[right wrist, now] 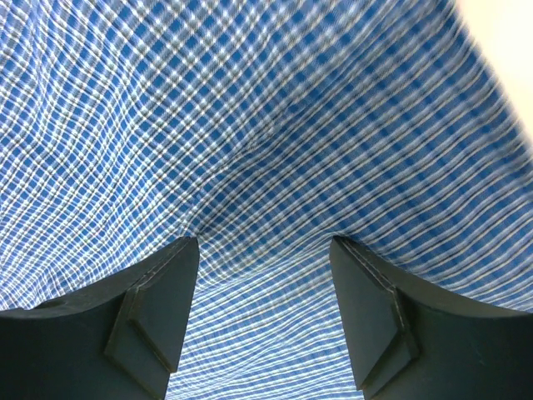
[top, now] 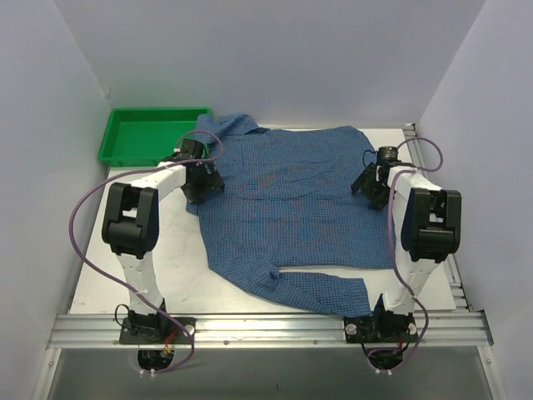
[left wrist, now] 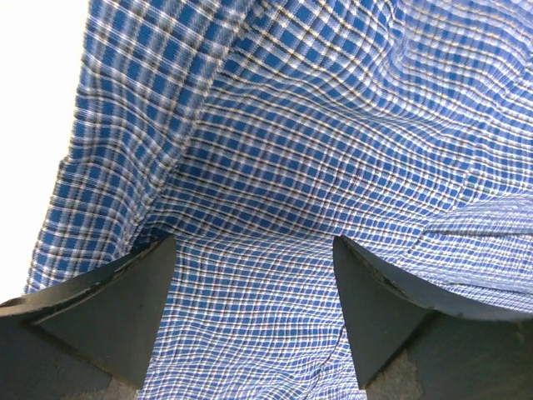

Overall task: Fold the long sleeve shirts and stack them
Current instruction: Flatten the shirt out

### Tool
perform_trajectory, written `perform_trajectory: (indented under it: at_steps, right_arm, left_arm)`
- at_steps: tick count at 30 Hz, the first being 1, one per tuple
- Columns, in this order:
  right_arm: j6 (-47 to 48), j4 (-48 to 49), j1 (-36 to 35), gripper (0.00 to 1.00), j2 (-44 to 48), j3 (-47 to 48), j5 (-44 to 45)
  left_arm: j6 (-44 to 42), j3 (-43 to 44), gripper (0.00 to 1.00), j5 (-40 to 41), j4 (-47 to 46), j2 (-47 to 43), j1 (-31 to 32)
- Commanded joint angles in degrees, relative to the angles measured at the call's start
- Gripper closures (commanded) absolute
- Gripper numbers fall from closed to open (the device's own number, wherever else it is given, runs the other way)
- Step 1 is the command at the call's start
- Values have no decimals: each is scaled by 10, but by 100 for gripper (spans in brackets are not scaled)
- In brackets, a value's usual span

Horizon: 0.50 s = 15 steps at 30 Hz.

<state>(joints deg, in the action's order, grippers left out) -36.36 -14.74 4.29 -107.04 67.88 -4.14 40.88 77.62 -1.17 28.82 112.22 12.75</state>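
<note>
Bolted at the near edge of the counter (top: 166,275), the left arm's base (top: 154,329) and right arm's base (top: 379,327) are sitting side by side. Just beyond them the blue checked long sleeve shirt (top: 291,208) is lying spread out, one sleeve running along its near edge. Over its two side edges the left jaws are standing wide apart and the right jaws are gaping less widely, fingers (left wrist: 108,317) (right wrist: 150,317) pinching nothing, while a green plastic tray (top: 150,137) is sitting far left beside the collar.
</note>
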Motion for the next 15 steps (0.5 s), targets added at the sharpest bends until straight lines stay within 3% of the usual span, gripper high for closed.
perform_trajectory:
  at_steps: [1,6,9,15]
  right_arm:
    - [30,-5,5,34,-19,59,-9]
    - [77,-29,-19,27,82,39,20]
    - [75,-64,-34,24,168,-18,40]
    - [64,-125,-98,19,349,-171,70]
  left_arm:
    - [-49,49,12,-5,-11,23,-12]
    - [-84,25,5,3,-18,-95,5]
    - [-85,-47,2,23,-13,-204,24]
    - [-38,-248,3,56,29,-395,120]
